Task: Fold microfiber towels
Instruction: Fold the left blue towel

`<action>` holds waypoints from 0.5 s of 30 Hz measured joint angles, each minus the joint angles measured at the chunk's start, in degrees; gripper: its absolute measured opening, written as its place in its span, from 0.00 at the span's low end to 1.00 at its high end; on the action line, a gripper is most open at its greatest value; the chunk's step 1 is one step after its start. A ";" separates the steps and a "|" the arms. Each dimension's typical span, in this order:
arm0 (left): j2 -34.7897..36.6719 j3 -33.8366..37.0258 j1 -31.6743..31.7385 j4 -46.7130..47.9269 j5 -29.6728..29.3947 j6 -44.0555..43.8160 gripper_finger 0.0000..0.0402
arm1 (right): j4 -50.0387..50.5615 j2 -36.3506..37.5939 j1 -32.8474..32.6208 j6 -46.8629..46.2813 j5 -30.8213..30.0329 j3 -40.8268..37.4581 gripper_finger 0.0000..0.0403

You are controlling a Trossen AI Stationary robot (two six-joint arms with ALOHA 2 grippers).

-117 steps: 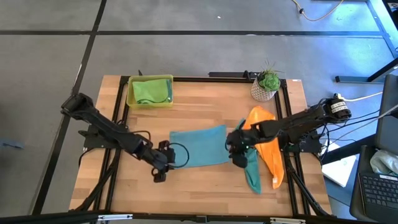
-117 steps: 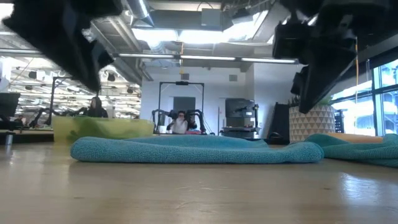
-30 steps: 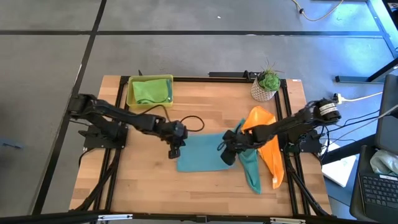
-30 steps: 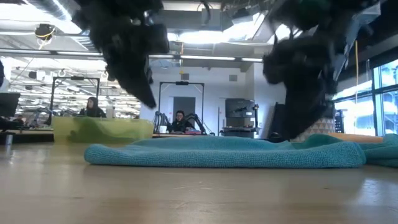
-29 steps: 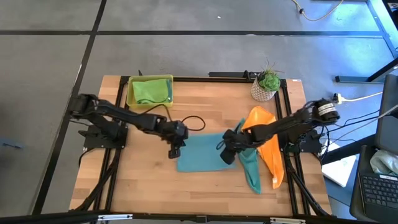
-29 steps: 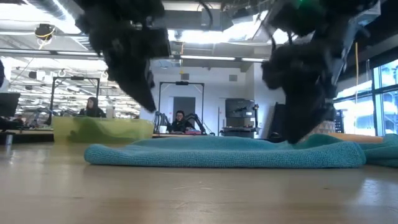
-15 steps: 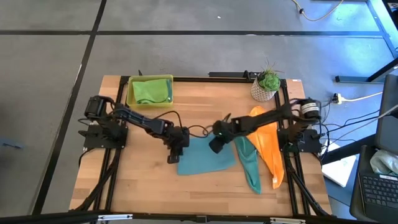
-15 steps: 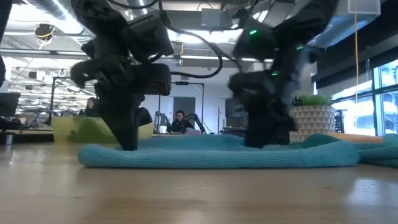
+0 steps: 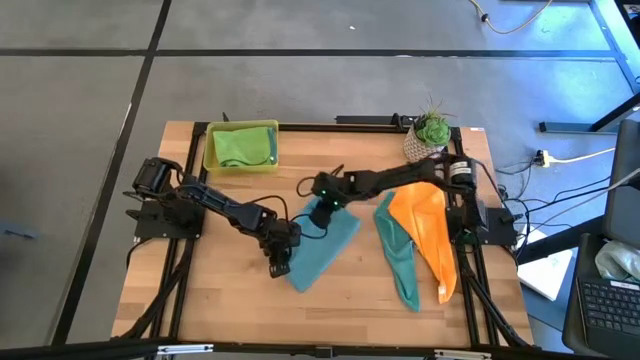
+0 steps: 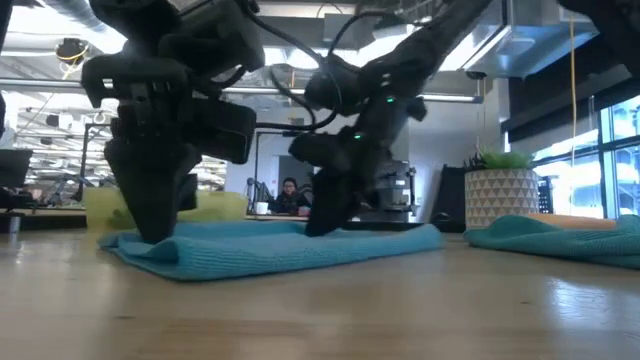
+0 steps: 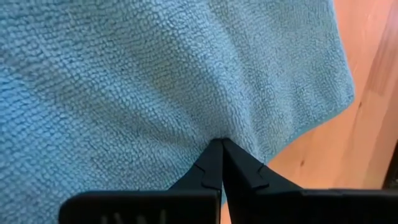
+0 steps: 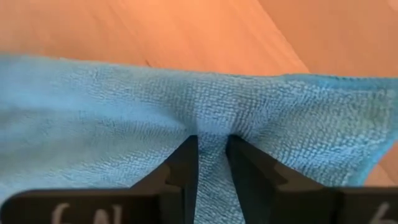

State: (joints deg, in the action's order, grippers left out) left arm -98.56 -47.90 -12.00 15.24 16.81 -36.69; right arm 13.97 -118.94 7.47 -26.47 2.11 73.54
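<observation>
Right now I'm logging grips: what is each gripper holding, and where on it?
Both hold the light blue towel: the left gripper is shut on its surface, the right gripper pinches its edge.

Towel mid-table, tray behind (plant far right)

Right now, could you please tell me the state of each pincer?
Left pincer: shut on the light blue towel.
Right pincer: shut on the same towel's edge.

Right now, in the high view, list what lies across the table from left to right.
Tray with a green towel → left gripper → blue towel → teal towel → orange towel.
</observation>
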 joint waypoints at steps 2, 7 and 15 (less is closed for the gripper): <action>0.00 0.02 -0.92 -0.30 -0.17 -3.99 0.00 | -0.24 -2.02 1.06 1.78 3.03 2.30 0.23; -0.07 0.13 -3.18 -2.57 -1.56 -12.30 0.00 | -0.24 -7.16 2.17 8.44 7.59 8.61 0.23; 0.21 0.16 -4.93 -3.40 -2.69 -19.46 0.00 | 9.15 -9.03 2.94 15.39 6.83 18.02 0.23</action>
State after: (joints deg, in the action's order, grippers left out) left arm -98.35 -47.74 -16.93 11.84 14.13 -56.16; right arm 23.12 -127.97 10.41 -11.08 8.94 91.57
